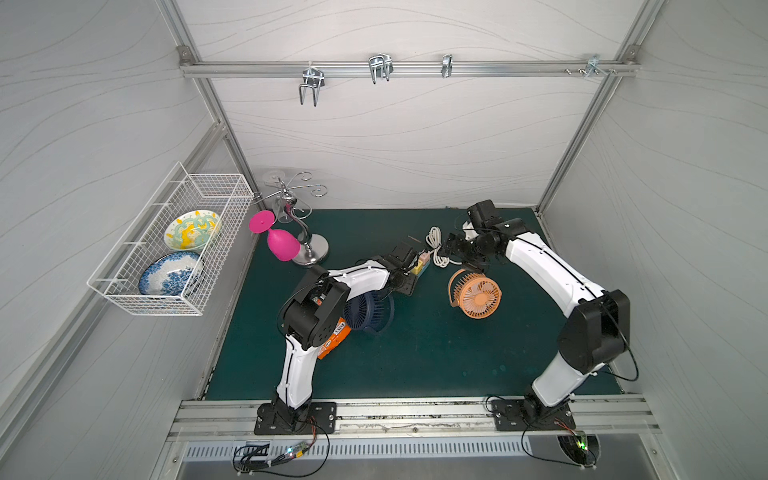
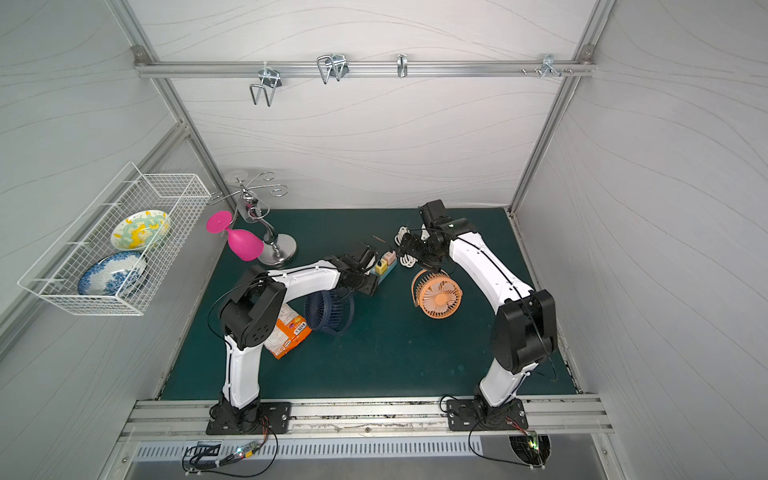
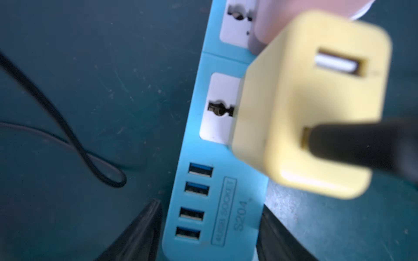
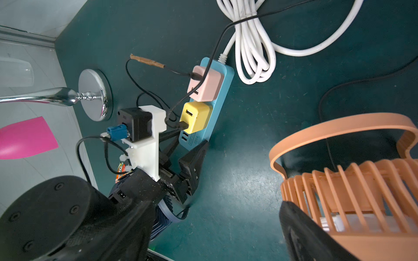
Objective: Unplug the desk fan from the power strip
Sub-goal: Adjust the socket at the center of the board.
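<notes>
The light-blue power strip (image 1: 424,273) (image 2: 387,275) (image 4: 222,99) lies on the green mat, and its white cord (image 4: 251,45) is coiled behind it. A yellow adapter (image 3: 305,108) (image 4: 195,117) and a pink adapter (image 4: 204,84) sit in its sockets, each with a black cable plugged in. My left gripper (image 3: 210,205) (image 4: 192,141) straddles the strip's USB end. It is open, with its fingers (image 3: 140,232) close on both sides. An orange desk fan (image 1: 476,296) (image 2: 439,296) stands to the right, and a navy fan (image 2: 328,309) sits under my left arm. My right gripper (image 1: 448,248) (image 4: 214,232) hangs open above the mat beside the orange fan, holding nothing.
A chrome glass stand (image 1: 309,253) with a pink glass (image 1: 282,245) stands at the back left. A wire basket (image 1: 195,309) on the left wall holds two plates. An orange snack box (image 2: 289,332) lies by my left arm. Black cables loop around the strip.
</notes>
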Available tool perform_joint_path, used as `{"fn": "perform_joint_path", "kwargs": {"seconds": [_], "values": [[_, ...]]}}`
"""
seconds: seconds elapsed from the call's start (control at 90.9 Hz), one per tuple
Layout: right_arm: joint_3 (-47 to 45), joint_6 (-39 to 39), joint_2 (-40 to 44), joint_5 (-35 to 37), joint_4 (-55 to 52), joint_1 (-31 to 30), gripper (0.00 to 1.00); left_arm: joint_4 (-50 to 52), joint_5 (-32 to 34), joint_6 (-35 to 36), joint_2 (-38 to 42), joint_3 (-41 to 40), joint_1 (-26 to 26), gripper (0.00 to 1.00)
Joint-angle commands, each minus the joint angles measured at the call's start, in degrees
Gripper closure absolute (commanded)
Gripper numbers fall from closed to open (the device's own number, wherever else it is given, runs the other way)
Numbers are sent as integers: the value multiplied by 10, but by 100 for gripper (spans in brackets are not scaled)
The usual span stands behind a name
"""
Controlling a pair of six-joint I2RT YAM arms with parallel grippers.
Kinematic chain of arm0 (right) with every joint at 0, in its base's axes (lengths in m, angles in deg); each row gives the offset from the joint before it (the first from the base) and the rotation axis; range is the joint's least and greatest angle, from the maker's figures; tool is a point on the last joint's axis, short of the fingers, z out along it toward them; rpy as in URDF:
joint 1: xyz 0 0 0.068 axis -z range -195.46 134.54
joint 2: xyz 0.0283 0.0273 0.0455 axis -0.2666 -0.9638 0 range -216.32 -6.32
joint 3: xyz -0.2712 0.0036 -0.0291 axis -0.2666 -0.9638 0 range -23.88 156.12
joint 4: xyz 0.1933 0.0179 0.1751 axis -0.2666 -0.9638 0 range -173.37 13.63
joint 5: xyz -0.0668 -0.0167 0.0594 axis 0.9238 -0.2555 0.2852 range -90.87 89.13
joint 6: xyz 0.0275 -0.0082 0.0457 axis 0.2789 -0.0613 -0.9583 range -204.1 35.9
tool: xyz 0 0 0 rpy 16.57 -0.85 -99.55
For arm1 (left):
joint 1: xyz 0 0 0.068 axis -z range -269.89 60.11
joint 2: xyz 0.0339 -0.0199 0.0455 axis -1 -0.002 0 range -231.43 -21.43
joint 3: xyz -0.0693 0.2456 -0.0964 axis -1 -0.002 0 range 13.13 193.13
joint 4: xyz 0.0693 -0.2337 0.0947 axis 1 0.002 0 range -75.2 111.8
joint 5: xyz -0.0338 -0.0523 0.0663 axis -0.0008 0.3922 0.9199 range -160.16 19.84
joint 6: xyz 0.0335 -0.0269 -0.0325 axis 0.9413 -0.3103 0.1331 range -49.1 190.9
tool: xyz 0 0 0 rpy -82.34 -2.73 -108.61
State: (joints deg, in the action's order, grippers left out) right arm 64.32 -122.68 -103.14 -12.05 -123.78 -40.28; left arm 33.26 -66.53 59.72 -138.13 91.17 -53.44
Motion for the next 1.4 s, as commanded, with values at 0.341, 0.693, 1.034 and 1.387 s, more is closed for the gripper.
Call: {"fn": "perform_joint_path", "kwargs": {"seconds": [0.341, 0.693, 1.034, 1.387], "values": [[133, -32, -129, -43, -61, -12, 13, -88, -24, -15, 42, -57, 0, 48], [218, -29, -205, -38, -103, -30, 16, -91, -27, -21, 42, -65, 2, 28], [204, -29, -192, -33, -94, -32, 16, -125, 4, -5, 54, -93, 20, 33], [227, -21, -213, -27, -107, -33, 16, -133, 3, 1, 47, -86, 20, 44]]}}
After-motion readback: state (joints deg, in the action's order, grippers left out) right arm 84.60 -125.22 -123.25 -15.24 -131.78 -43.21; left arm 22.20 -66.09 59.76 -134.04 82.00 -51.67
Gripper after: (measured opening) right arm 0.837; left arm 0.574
